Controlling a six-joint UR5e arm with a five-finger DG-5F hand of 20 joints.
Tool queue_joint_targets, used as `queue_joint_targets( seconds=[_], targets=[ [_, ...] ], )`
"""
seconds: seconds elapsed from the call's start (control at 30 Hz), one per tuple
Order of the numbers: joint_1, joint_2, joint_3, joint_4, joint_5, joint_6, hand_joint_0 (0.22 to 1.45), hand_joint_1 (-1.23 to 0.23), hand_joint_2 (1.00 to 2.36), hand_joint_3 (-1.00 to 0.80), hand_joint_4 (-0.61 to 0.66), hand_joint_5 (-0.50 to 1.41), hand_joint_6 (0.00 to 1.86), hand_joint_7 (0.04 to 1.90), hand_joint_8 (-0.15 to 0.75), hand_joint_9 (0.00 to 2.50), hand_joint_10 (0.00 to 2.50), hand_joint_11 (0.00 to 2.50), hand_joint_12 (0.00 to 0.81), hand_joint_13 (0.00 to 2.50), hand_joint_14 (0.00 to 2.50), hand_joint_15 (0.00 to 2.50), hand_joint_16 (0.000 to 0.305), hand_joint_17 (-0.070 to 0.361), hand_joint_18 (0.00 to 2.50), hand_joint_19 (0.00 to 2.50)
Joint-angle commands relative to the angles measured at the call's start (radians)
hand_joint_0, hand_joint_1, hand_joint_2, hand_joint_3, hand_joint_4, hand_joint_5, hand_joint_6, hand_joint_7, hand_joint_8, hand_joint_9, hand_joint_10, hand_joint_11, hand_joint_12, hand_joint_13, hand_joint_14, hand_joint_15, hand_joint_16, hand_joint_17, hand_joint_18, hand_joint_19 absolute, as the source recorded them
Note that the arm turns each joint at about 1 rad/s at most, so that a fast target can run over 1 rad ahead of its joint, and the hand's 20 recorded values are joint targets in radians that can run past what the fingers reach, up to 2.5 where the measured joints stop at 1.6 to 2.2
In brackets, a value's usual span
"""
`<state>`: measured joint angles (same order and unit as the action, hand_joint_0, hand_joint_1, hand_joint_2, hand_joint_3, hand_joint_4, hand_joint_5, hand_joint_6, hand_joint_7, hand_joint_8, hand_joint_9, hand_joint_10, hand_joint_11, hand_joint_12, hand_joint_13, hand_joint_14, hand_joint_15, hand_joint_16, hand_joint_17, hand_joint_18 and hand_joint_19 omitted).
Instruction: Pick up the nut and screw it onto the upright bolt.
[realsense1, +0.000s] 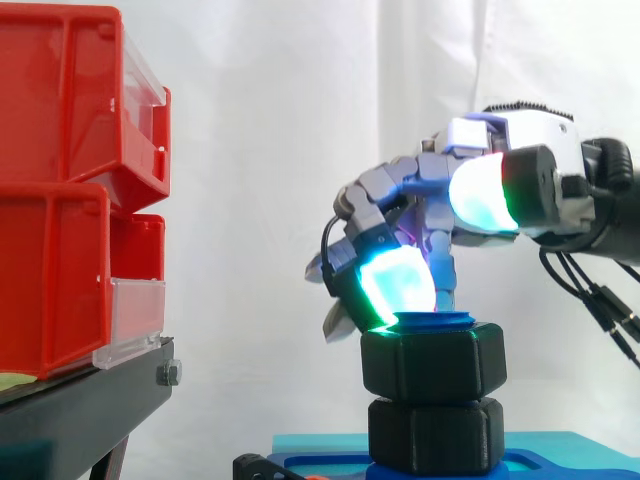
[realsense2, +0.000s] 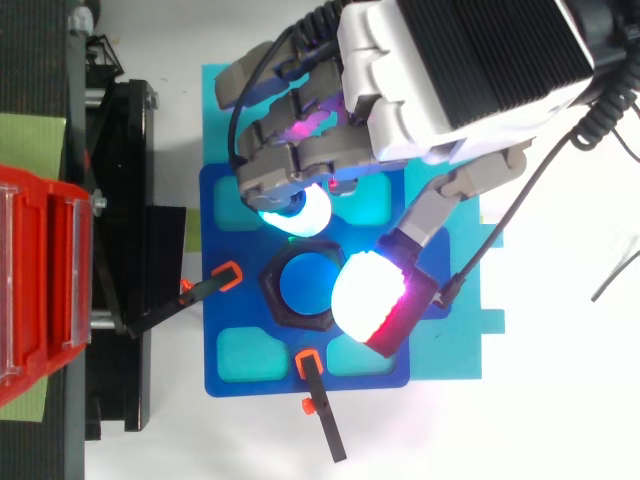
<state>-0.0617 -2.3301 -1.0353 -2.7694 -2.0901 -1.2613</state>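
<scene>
The nut (realsense1: 433, 362) was found threaded on the top of the upright bolt (realsense2: 305, 285), above a second nut (realsense1: 435, 435), with its bore vertical along the bolt's axis. It was judged rigid, light and smooth, best taken by opposite flats. The robot hand (realsense1: 400, 190) was curled over it, clamped on nothing: one pad (realsense1: 398, 282) touched the rim and the thumb pad (realsense1: 480, 195) was held above.

Two red bins (realsense1: 70, 190) are stacked at 9 o'clock, each with a clear front flap (realsense1: 135, 320); they sit on a black stand (realsense1: 80, 410) before a white curtain (realsense1: 280, 120); from above, a blue plate (realsense2: 225, 370) lies on a cyan board (realsense2: 455, 350) on the white counter (realsense2: 500, 440); black clamps with orange tips grip the plate at 9 o'clock (realsense2: 165, 310) and 6 o'clock (realsense2: 322, 420); a green sheet (realsense2: 30, 140) lies on the stand.
</scene>
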Motion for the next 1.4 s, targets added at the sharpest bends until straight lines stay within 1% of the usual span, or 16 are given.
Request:
queue_joint_targets(
  seconds=[0.0, 0.03, 0.13, 0.2, 0.23, 0.33, 0.4, 0.47, 0.53, 0.6, 0.67, 0.7, 0.73, 0.83, 1.0, 1.37],
  targets=[
    [-0.001, 0.0, 0.046, -0.058, -0.007, -0.006, 0.54, -0.26, 1.0, -0.5, 0.12, 0.04, 0.5, 1.47, 0.251, 1.5, 0.01, 0.2, 0.192, 0.94, 0.0, 0.02, 0.018, 0.041, 0.6, 0.08],
    [-0.001, 0.0, 0.057, -0.073, -0.007, -0.007, 0.54, -0.26, 1.0, -0.5, 0.12, 0.04, 0.5, 1.46, 0.25, 1.5, 0.01, 0.2, 0.191, 0.94, 0.0, 0.02, 0.018, 0.041, 0.59, 0.08],
    [0.005, 0.0, 0.061, -0.081, -0.004, -0.007, 0.54, -0.26, 1.0, -0.5, 0.14, 0.02, 0.5, 1.43, 0.253, 1.48, 0.01, 0.21, 0.193, 0.93, 0.0, 0.03, 0.019, 0.042, 0.59, 0.08],
    [0.006, 0.0, 0.061, -0.079, -0.002, -0.009, 0.54, -0.26, 1.0, -0.5, 0.2, -0.01, 0.51, 1.27, 0.254, 1.44, 0.01, 0.21, 0.201, 0.91, 0.0, 0.03, 0.019, 0.043, 0.58, 0.09],
    [0.008, 0.0, 0.061, -0.079, -0.002, -0.009, 0.54, -0.26, 1.0, -0.5, 0.19, -0.01, 0.51, 1.26, 0.254, 1.44, 0.01, 0.21, 0.201, 0.91, 0.0, 0.03, 0.019, 0.044, 0.58, 0.09],
    [0.014, 0.0, 0.06, -0.07, 0.012, -0.007, 0.54, -0.26, 1.0, -0.5, 0.25, -0.03, 0.5, 0.96, 0.229, 1.38, 0.01, 0.14, 0.196, 0.88, 0.0, 0.01, 0.021, 0.047, 0.57, 0.08],
    [0.022, -0.002, 0.06, -0.064, 0.025, -0.007, 0.54, -0.26, 1.0, -0.5, 0.24, -0.04, 0.5, 0.89, 0.227, 1.38, 0.0, 0.13, 0.198, 0.87, 0.0, 0.01, 0.021, 0.048, 0.56, 0.08],
    [0.023, -0.002, 0.057, -0.059, 0.031, -0.006, 0.53, -0.26, 1.0, -0.5, 0.23, -0.05, 0.5, 0.84, 0.231, 1.35, 0.0, 0.11, 0.201, 0.84, 0.0, 0.0, 0.022, 0.049, 0.54, 0.07],
    [0.033, -0.002, 0.041, -0.039, 0.042, 0.003, 0.53, -0.26, 1.0, -0.5, 0.22, -0.06, 0.5, 0.79, 0.232, 1.29, 0.0, 0.05, 0.202, 0.78, 0.0, 0.0, 0.022, 0.05, 0.48, 0.05],
    [0.043, -0.002, 0.021, -0.003, 0.058, 0.016, 0.53, -0.26, 1.0, -0.5, 0.22, -0.06, 0.5, 0.77, 0.227, 1.24, 0.0, 0.01, 0.208, 0.74, 0.0, 0.0, 0.023, 0.051, 0.46, 0.04],
    [0.045, -0.002, 0.017, 0.005, 0.059, 0.017, 0.52, -0.25, 1.0, -0.5, 0.22, -0.07, 0.5, 0.74, 0.223, 1.16, 0.0, 0.0, 0.21, 0.7, 0.0, 0.0, 0.023, 0.053, 0.42, 0.03],
    [0.057, -0.002, -0.009, 0.042, 0.065, 0.026, 0.51, -0.24, 1.0, -0.5, 0.21, -0.08, 0.5, 0.72, 0.22, 1.05, 0.0, 0.0, 0.225, 0.61, 0.0, 0.0, 0.024, 0.055, 0.32, 0.0],
    [0.062, -0.002, -0.022, 0.054, 0.073, 0.028, 0.51, -0.24, 1.0, -0.5, 0.21, -0.08, 0.5, 0.71, 0.224, 1.04, 0.0, 0.0, 0.226, 0.61, 0.0, 0.0, 0.024, 0.055, 0.31, 0.0],
    [0.069, -0.002, -0.032, 0.063, 0.088, 0.034, 0.5, -0.21, 1.0, -0.5, 0.2, -0.09, 0.5, 0.68, 0.215, 0.89, 0.0, 0.0, 0.247, 0.53, 0.0, 0.0, 0.025, 0.057, 0.2, 0.0],
    [0.075, -0.002, -0.032, 0.057, 0.088, 0.034, 0.49, -0.16, 1.0, -0.5, 0.19, -0.13, 0.5, 0.62, 0.197, 0.63, 0.0, 0.0, 0.268, 0.36, 0.0, 0.0, 0.028, 0.063, 0.0, 0.0],
    [0.077, -0.002, -0.034, 0.037, 0.088, 0.036, 0.49, -0.15, 1.0, -0.5, 0.14, -0.19, 0.5, 0.56, 0.19, 0.44, 0.0, 0.0, 0.262, 0.31, 0.0, 0.0, 0.026, 0.059, 0.0, 0.0]
  ],
)
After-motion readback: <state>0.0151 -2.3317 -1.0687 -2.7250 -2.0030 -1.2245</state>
